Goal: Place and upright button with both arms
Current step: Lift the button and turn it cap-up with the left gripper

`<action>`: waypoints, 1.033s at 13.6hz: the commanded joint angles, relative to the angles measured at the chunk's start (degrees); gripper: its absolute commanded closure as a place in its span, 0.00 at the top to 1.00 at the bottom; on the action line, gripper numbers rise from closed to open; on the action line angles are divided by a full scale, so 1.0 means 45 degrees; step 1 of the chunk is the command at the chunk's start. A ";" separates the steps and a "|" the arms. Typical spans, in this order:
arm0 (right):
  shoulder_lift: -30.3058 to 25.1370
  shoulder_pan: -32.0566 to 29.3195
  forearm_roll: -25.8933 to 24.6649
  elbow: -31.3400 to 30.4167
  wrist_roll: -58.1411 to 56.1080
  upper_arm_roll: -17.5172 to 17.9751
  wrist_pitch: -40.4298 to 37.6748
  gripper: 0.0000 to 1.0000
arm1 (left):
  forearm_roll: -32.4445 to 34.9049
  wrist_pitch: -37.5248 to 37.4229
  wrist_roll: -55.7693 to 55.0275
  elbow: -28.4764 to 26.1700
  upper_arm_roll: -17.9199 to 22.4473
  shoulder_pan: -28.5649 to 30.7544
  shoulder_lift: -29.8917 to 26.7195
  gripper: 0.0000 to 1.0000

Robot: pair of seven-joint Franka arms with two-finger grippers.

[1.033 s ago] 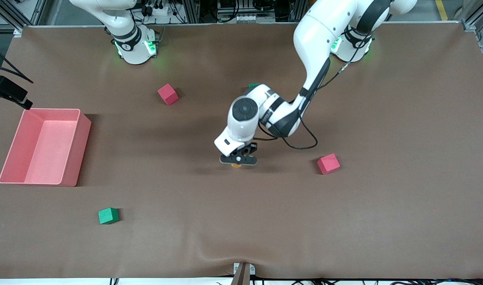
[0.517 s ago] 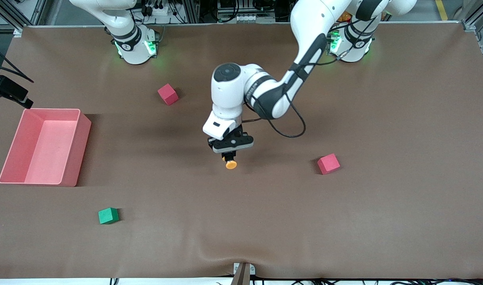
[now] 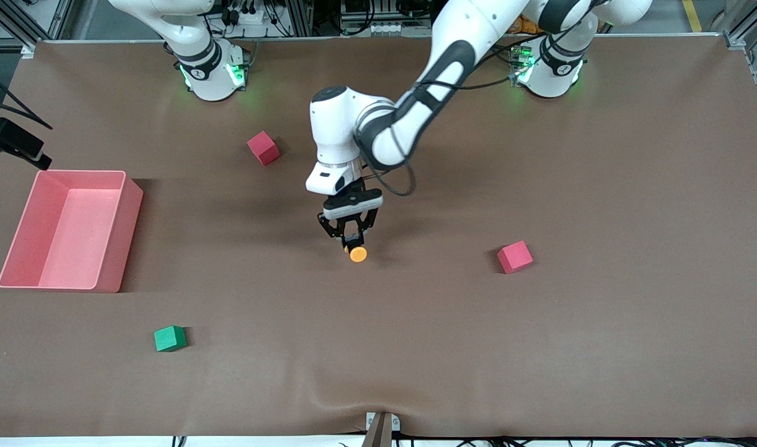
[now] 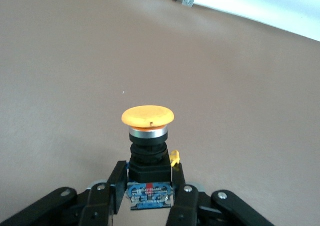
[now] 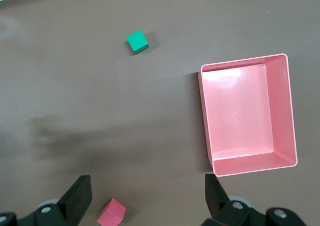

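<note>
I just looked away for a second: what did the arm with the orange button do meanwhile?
The left gripper, shut on the button, rose from the table and turned, so the orange cap now sticks out from the fingers. The cubes, the pink bin and the waiting right gripper, open above the bin, did not move.

Left pincer [image 4: 150, 198] clamps the orange-capped button [image 4: 148, 141] above the table [image 4: 240, 85].

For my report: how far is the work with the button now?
Done: the left end effector has shut on the button, its dark body between the fingers, orange cap pointing out. In hand: it carries it over the table's middle. Left: setting it upright. The right end effector waits open, above the pink bin.
</note>
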 commanded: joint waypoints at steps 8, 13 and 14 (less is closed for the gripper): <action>0.0153 0.0000 -0.0105 0.0321 -0.0111 0.0034 -0.0238 1.00 | 0.7646 -0.0803 -0.4403 0.0119 0.0286 -0.0817 0.2256 0.00; 0.0153 0.0000 -0.0105 0.0321 -0.0111 0.0034 -0.0238 1.00 | 0.8550 -0.0823 -0.5873 0.0119 0.0286 -0.0837 0.2375 0.00; 0.0153 -0.0019 -0.0105 0.0321 -0.0111 0.0034 -0.0257 1.00 | 0.8550 -0.0823 -0.6206 0.0119 0.0286 -0.0837 0.2549 0.00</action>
